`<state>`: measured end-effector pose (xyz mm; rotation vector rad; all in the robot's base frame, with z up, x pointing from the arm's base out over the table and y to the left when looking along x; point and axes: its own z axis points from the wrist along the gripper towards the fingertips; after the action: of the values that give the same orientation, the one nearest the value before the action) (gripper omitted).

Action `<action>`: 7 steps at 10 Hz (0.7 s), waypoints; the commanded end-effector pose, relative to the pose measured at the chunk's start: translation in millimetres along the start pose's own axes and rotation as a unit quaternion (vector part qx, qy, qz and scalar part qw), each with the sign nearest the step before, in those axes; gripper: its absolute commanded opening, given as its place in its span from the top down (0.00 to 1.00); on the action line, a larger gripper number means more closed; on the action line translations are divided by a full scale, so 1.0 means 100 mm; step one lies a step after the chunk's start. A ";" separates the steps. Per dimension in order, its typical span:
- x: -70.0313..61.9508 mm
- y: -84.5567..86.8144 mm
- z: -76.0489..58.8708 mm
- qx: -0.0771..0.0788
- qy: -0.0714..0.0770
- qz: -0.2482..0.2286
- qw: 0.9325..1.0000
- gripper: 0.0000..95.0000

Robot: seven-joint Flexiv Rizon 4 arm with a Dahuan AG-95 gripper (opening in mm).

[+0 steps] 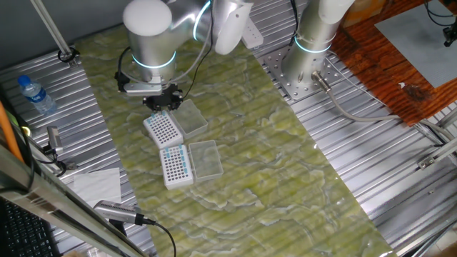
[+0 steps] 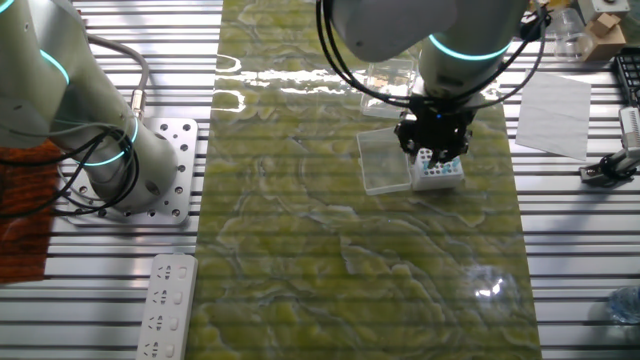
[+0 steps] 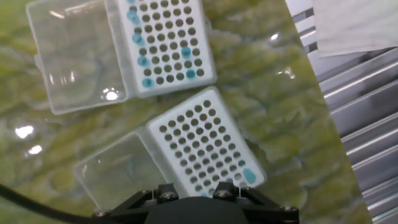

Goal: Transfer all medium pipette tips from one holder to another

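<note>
Item: gripper (image 1: 163, 101). Hangs low over the holder nearer the desk's far edge in the one fixed view. Finger spacing: cannot tell; the hand view shows only the black housing, the tips out of frame.

Item: near holder (image 3: 205, 144). White grid, mostly bare dark holes; a few blue tips (image 3: 249, 176) seated along an edge row. Clear lid (image 3: 118, 171) hinged open beside it.

Item: second holder (image 3: 168, 43). Carries the medium pipette tips (image 3: 144, 61), a scattered few visible in the hand view; the one fixed view shows more rows of blue (image 1: 175, 163). Own lid (image 3: 71, 56) open alongside.

Handling note (judgement): descend square to the grid, centred on one hole. Keep clear of neighbouring tips and lid edges. Lift or seat vertically; a tilted tip likely jams or drags the light holder across the mat (image 1: 285, 171).
</note>
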<state>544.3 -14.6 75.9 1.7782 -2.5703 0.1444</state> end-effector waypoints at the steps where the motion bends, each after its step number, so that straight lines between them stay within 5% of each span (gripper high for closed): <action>1: 0.01 0.00 0.03 0.006 -0.002 -0.001 1.000 1.00; 4: 0.01 -0.01 0.02 0.005 -0.003 0.004 1.000 1.00; 7: 0.00 -0.11 -0.30 -0.026 0.013 0.016 0.999 1.00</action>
<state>550.6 -17.1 103.4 1.7172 -2.5701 0.1096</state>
